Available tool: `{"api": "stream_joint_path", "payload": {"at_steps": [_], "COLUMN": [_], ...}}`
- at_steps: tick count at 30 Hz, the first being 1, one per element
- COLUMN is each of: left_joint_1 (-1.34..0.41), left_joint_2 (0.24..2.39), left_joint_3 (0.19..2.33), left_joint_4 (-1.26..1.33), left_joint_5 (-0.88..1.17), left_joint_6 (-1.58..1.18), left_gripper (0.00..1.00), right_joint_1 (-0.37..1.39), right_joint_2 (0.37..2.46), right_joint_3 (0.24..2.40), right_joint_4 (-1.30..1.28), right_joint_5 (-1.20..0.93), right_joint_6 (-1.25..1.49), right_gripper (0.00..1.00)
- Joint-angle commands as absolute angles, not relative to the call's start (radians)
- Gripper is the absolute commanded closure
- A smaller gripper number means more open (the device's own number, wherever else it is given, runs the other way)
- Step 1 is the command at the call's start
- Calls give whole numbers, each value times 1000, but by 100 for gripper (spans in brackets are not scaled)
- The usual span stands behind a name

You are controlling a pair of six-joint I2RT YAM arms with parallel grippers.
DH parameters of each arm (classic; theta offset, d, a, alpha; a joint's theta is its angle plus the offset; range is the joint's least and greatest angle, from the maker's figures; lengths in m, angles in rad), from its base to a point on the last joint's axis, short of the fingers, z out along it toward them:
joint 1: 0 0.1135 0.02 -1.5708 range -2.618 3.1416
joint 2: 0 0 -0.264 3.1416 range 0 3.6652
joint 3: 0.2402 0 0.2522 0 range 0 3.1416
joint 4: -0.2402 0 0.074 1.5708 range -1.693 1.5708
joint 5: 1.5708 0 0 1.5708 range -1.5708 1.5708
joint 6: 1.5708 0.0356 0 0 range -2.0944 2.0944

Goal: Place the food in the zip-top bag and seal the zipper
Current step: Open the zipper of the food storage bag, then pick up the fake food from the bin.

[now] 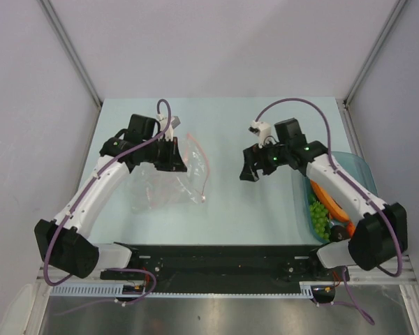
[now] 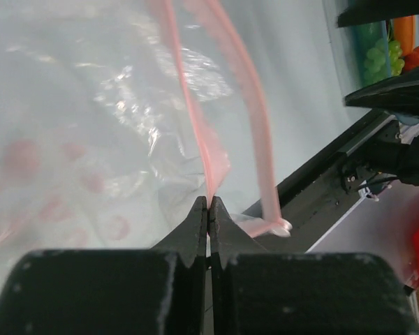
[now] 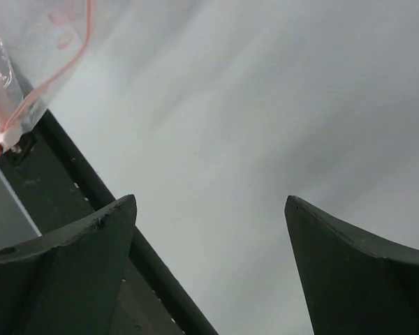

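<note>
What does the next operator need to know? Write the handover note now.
Left pincer: shut on the pink-red zipper strip of the clear crinkly plastic zip-top bag, mouth gaping.
Right pincer: open, empty, between bag and teal translucent plastic bowl.
Food: green toy grape bunch and orange toy pieces in the bowl.
Done: no food visible in the bag.
To do: bag all food, seal zipper.

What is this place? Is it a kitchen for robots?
Probably a robot test booth, not a kitchen. The left arm and right arm are fixed at the edge of a table, plain white walls box it in, and the bowl holds only toy food.
</note>
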State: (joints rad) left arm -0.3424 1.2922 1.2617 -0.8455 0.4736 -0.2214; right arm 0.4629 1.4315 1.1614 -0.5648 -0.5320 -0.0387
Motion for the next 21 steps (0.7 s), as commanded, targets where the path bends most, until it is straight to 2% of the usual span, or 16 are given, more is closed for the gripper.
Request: {"api": "stream_joint_path", "payload": {"at_steps": [1, 6, 10, 15, 21], "left_joint_1": [-360, -388, -391, -391, -391], "left_joint_2": [1322, 1324, 1318, 1321, 1322], "left_joint_3": [1293, 1273, 1269, 1273, 1275], "left_joint_4": [-793, -761, -753, -750, -755], "left_joint_5": [532, 523, 515, 508, 503], "left_joint_6": [-268, -281, -279, -276, -272], "left_gripper": [100, 100, 100, 100, 100], "right_joint_1": [350, 74, -44, -43, -48], "right_joint_2": [1297, 1255, 1313, 1394, 1566], "right_joint_3": [1227, 1255, 1282, 1322, 1393], "right_joint_4": [-792, -992, -1081, -1059, -1040], "right_joint_5": [-469, -433, -304, -94, -41], "right_joint_6": [-218, -401, -465, -394, -311], "right_gripper": [7, 7, 8, 9, 10]}}
